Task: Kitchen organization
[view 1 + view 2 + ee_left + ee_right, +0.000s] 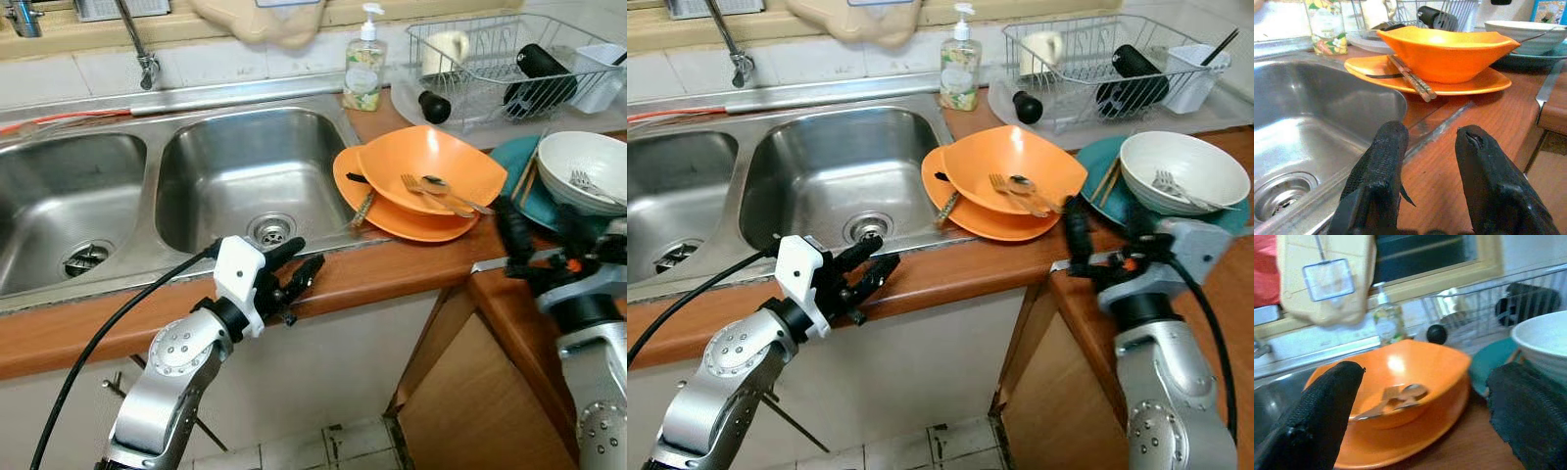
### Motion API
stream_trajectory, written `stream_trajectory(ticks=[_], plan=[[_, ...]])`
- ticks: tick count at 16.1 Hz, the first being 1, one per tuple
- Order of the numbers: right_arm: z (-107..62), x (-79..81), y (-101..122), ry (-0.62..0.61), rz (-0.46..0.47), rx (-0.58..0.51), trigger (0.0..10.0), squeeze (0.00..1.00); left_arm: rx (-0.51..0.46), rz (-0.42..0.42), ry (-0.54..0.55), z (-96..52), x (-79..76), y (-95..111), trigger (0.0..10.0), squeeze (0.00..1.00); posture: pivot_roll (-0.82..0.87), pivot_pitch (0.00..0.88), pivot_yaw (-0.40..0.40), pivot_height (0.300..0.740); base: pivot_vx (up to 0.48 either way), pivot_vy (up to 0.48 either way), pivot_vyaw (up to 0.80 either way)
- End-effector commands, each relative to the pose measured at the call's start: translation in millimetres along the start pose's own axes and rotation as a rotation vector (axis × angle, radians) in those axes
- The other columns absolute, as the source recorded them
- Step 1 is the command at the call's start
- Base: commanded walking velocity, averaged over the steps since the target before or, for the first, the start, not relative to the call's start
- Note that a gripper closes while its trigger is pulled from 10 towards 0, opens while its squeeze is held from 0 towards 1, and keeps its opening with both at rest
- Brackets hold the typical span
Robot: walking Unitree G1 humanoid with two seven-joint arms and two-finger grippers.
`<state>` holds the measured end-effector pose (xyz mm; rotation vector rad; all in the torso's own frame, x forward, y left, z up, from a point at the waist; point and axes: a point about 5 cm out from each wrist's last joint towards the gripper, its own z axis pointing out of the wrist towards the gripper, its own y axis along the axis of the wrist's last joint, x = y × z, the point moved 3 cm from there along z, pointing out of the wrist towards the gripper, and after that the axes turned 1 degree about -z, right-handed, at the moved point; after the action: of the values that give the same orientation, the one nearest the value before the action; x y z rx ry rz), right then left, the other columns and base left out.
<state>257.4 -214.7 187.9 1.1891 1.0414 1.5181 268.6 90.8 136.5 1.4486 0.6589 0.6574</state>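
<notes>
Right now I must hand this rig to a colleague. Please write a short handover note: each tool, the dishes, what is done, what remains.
Left tool: open, empty, over the counter's front edge before the right steel sink basin.
Right tool: open, empty, at the counter edge near the dishes.
Orange square bowl with a fork and spoon sits on an orange plate; chopsticks lie on that plate.
White bowl with a fork rests on a teal plate.
Done: nothing moved, by the look.
Left: probably shift the dishes to the sink or the wire rack.
</notes>
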Motion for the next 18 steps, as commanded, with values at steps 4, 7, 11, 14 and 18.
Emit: stream_trajectory(ticks=[4,7,11,14,18], plan=[[6.7,-0.5,-2,0.031,-0.053,0.043,10.0,0.0,-0.003,0.026,-0.031,1.7,-0.4,6,10.0,0.0,-0.14,0.0,0.062,0.74,0.0,0.0,0.0],[11.3,-4.4,-3,0.029,-0.05,0.051,2.9,0.0,0.0,0.03,-0.034,1.7,-0.5,7,10.0,0.0,-0.14,0.0,0.058,0.74,0.0,0.0,0.0],[22.3,-1.0,-10,0.084,-0.042,0.095,0.0,0.0,0.007,0.035,-0.042,1.1,-1.9,5,10.0,0.0,-0.13,0.0,0.047,0.74,0.0,0.0,0.0],[29.8,-2.4,-13,0.103,-0.052,0.11,0.0,0.0,0.008,0.038,-0.04,-0.5,-2.7,5,10.0,0.0,-0.12,0.0,0.035,0.74,0.0,0.0,0.0],[34.7,-3.9,-16,0.122,-0.058,0.124,0.0,0.0,0.01,0.04,-0.03,-1.8,-2.8,4,10.0,0.0,-0.11,0.0,0.022,0.74,0.0,0.0,0.0]])
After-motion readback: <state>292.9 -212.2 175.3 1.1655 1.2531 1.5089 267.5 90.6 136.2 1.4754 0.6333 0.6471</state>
